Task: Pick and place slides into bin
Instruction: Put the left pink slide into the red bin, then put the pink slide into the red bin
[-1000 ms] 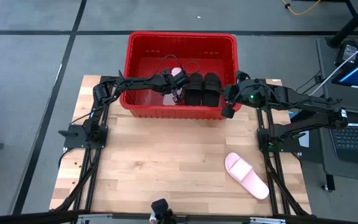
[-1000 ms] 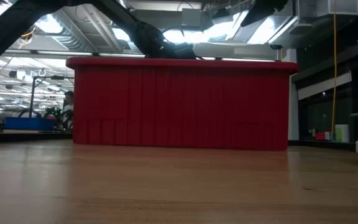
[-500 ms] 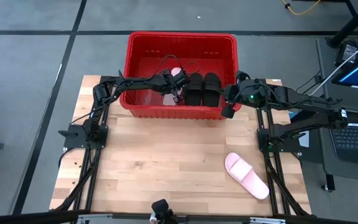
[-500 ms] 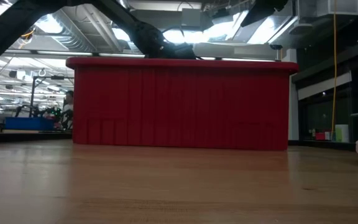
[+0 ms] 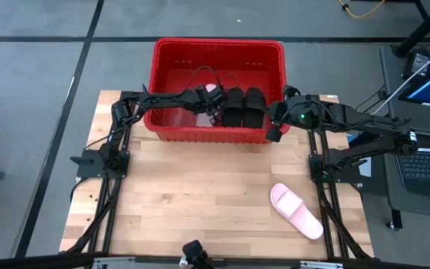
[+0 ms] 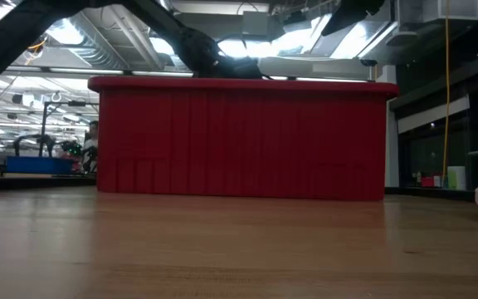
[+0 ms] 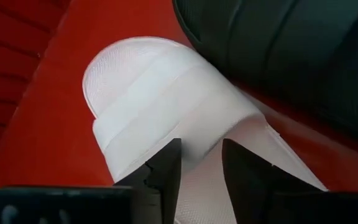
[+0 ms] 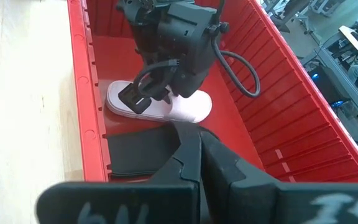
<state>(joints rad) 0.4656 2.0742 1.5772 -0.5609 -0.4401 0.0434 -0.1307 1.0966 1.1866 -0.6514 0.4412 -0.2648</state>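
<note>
Three slides lie inside the red bin (image 5: pixel 219 52) at the far edge of the desk (image 5: pixel 200 194): two black slides (image 5: pixel 243 106) side by side near the bin's right end, and a pale pink slide (image 8: pixel 185 107) just left of them on the bin floor. The fourth, another pink slide (image 5: pixel 296 211), lies on the desk at the near right, well apart from the bin.

The left end effector (image 5: pixel 212 107) reaches over the bin's left wall and sits low over the pink slide inside; in the left wrist view its fingers (image 7: pixel 163 168) stand a narrow gap apart just behind the strap, with the sole showing between them, and whether they press the slide I cannot tell. The right end effector (image 5: pixel 273 128) reaches over the bin's right wall, above the inside of the bin, its fingers (image 8: pixel 188 155) closed together on nothing.

No brand, label or readable writing shows on the slides or the bin.
</note>
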